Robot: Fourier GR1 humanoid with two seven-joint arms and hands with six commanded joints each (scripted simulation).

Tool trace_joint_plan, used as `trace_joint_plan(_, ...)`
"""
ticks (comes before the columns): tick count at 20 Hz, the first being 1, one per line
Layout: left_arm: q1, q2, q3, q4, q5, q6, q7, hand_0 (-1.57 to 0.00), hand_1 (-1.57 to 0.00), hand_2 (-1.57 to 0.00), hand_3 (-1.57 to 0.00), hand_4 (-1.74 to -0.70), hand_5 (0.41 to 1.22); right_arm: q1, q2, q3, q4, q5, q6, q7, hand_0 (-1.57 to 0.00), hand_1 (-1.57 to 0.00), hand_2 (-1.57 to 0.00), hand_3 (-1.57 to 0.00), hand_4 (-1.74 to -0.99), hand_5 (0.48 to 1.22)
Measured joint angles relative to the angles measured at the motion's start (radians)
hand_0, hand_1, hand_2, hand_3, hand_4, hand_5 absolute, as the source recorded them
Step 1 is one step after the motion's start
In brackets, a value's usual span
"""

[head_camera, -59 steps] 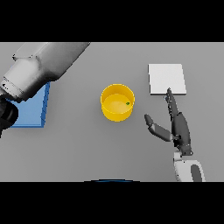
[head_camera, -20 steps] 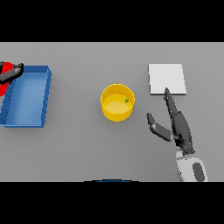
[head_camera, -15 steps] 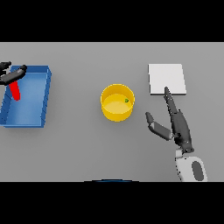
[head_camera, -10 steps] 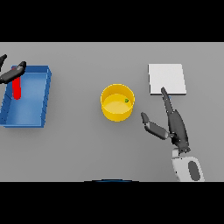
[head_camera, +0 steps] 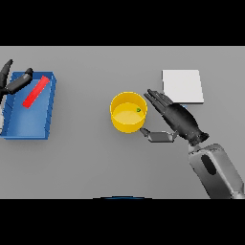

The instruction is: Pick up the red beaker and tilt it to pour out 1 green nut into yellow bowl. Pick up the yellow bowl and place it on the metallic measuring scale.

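Yellow bowl [head_camera: 128,112] sits near the middle of the grey worktop [head_camera: 95,162] in the head view, the only view given, with one small green nut [head_camera: 139,110] lying inside it toward its 3 o'clock wall, so the pouring step looks done and the bowl lift is the step in hand. The right robot hand [head_camera: 178,120] is at the bowl's 3 to 4 o'clock, spread wide and holding nothing: its straight fingers [head_camera: 155,98] reach alongside the rim and its thumb [head_camera: 158,137] points at the bowl's 5 o'clock edge, very near or just touching. The pale square scale [head_camera: 183,85] lies at the bowl's 2 o'clock, partly behind that hand. The risk, as I judge it, is a shove rather than a grasp: if fingers and thumb close unevenly, the light bowl may slide toward 9 o'clock or tip, and the nut could roll out. A tilted carry to the scale would risk the same spill. At the far 9 o'clock edge, the red beaker [head_camera: 36,91] lies on its side in the blue tray [head_camera: 28,129], and the left robot hand [head_camera: 13,84] hovers over the tray's corner, fingers loose and empty.
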Motion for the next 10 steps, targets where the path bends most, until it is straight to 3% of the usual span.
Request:
trace_joint_plan(4,0.003,0.006,0.007,-0.004,0.011,-0.012,0.004,0.00,0.00,0.00,0.00,-0.81,0.687,-0.128,-0.066,0.090,0.055,0.090,0.094,-0.060,0.00,0.00,0.00,0.00,-1.167,0.639)
trace_joint_plan(7,0.004,0.014,0.010,-0.009,0.016,-0.024,0.002,0.00,0.00,0.00,0.00,-0.81,0.692,-0.208,-0.068,0.156,0.133,0.154,0.129,-0.079,0.00,0.00,0.00,0.00,-1.156,0.642)
trace_joint_plan(10,0.003,0.018,0.019,0.001,0.019,-0.023,0.002,0.00,0.00,0.00,0.00,-0.81,0.695,-0.266,-0.071,0.199,0.198,0.176,0.164,-0.139,0.00,0.00,0.00,0.00,-1.156,0.642)
